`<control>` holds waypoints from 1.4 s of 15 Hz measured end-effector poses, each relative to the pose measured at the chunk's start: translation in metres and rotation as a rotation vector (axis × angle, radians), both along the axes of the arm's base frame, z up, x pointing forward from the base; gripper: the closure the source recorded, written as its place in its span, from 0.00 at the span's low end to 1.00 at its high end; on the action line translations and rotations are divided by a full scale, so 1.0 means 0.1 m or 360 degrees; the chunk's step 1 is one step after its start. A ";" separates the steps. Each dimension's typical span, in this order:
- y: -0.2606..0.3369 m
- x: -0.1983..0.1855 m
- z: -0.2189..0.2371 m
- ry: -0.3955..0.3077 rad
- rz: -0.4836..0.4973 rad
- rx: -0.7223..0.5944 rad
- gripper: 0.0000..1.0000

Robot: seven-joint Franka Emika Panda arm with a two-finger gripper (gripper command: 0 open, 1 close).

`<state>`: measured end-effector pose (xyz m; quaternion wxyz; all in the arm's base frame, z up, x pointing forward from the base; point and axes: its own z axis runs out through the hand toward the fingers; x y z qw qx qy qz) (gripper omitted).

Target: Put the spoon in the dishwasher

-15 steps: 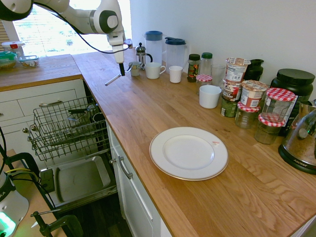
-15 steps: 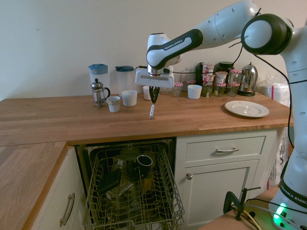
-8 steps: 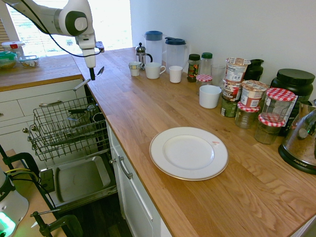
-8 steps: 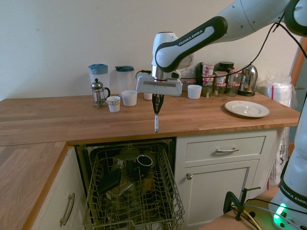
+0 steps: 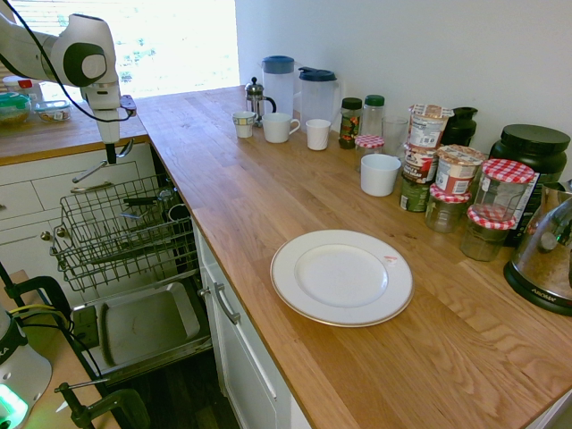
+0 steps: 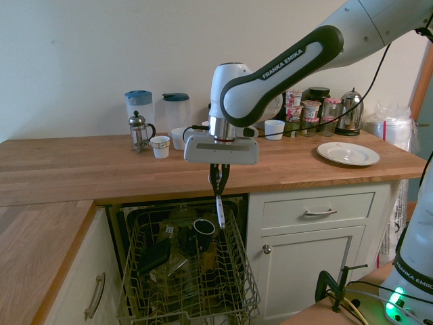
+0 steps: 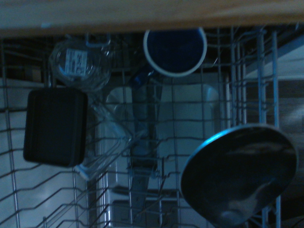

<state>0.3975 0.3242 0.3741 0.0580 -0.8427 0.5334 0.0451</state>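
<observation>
1. Over by the dishwasher (image 5: 147,323), the end effector (image 5: 111,159) is closing its fingers on the spoon (image 5: 89,170), and the spoon is lying aslant above the wire rack (image 5: 64,216), handle reaching out to one side, bowl to the other. That slant is making trouble likely: a descent from here is risking the bowl or handle catching on the rack's upper wires and twisting in the grip.

2. Across in the second exterior view, the spoon's handle is pointing down towards the black mug (image 6: 204,227), with the table (image 6: 162,181) edge sitting just behind. Careful now! A drop too close to that edge is threatening a knock on the wood; too close to the mug, and the handle is landing against it or inside it.

3. Down in the dim wrist view, the big, blurred bowl is looming over the wires, the dark box-shaped container (image 7: 56,127) sitting well apart. Those wide gaps are the worry: a slim handle, let go here, is probably slipping straight through towards whatever is lying beneath.
</observation>
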 end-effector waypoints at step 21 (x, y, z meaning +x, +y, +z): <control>0.15 -0.29 -1.89 0.0367 -0.0016 0.0010 1.00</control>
